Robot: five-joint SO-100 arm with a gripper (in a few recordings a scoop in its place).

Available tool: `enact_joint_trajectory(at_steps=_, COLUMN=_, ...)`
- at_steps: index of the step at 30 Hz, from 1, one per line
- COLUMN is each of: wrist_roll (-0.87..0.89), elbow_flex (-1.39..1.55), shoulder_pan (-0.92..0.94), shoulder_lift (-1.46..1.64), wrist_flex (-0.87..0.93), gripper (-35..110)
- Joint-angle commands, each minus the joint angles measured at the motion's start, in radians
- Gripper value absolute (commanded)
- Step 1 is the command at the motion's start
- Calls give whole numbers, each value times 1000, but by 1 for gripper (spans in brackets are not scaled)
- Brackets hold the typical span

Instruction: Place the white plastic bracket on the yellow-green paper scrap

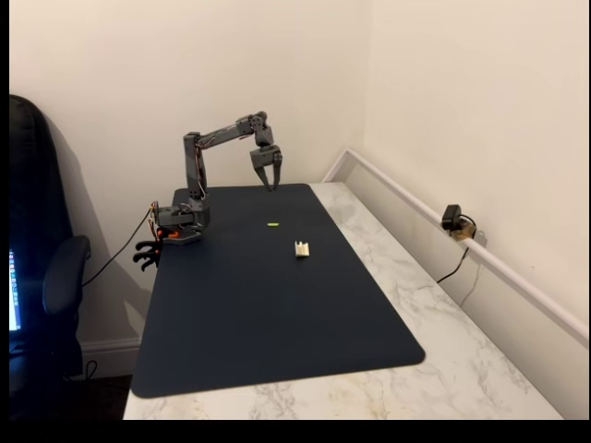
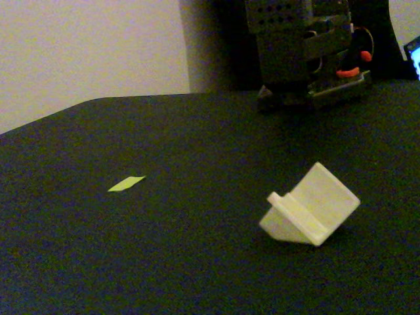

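Hand [image 1: 269, 182] small, jaws perhaps parted.

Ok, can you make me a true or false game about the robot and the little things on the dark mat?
1. The small off-white plastic bracket sits on the dark blue mat. True.
2. The bracket lies on the tiny yellow-green paper scrap. False: they lie apart.
3. The grey two-finger gripper holds the bracket. False: it hangs near the mat's far edge, holding nothing.
4. The mat lies on a white marble-look table. True.
5. The scrap stands upright. False: it lies flat.
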Motion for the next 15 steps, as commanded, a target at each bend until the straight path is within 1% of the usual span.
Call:
enact_joint_trajectory(at_steps=1, wrist_roll=21, elbow_flex=-80, shoulder_pan=-89, shoulder_lift=-3, wrist_flex=-40, gripper=18)
enact_joint_trajectory(at_steps=5, wrist_roll=17, elbow_flex=-166, shoulder_pan=-158, shoulder_lift=-126, wrist_flex=-86, gripper=30)
enact_joint_trajectory(at_steps=10, wrist_roll=11, elbow_flex=-270, shoulder_pan=-219, shoulder_lift=-299, wrist_flex=-130, gripper=34)
enact_joint_trajectory(at_steps=15, wrist_roll=55, elbow_flex=-261, shoulder_pan=-235, shoulder_lift=-396, wrist_flex=-190, gripper=38)
